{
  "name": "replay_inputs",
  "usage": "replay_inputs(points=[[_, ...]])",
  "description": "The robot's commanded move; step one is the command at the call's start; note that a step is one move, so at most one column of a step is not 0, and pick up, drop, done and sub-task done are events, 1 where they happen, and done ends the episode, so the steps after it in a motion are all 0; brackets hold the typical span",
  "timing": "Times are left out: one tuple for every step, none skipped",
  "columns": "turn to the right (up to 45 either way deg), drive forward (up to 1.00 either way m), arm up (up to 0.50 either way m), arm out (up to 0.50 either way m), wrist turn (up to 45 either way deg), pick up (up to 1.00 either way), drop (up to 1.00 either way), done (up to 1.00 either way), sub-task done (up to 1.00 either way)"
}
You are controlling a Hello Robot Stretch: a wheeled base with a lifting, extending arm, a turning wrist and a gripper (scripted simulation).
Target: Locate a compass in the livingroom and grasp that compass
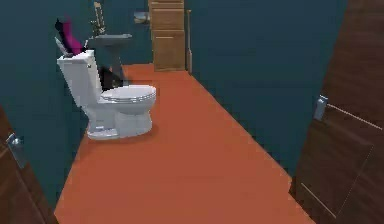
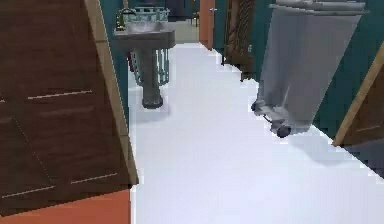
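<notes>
Evidently the search step was in hand: beside a toilet (image 1: pixel 120 105) and pedestal sink (image 2: pixel 145 42), a drive to the livingroom was needed; neither the compass's place nor the gripper's state could be told.

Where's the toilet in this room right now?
The toilet stands at the forward view's left on the orange floor, by the teal wall, with a grey sink just behind it and a wooden cabinet farther back.
</notes>
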Motion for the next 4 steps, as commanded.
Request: replay_inputs(points=[[45.0, 0.00, 0.00, 0.00, 0.0, 0.00, 0.00, 0.00, 0.00], [45.0, 0.00, 0.00, 0.00, 0.0, 0.00, 0.00, 0.00, 0.00], [9.0, 0.00, 0.00, 0.00, 0.0, 0.00, 0.00, 0.00, 0.00], [0.0, 1.00, 0.00, 0.00, 0.0, 0.00, 0.00, 0.00, 0.00]])
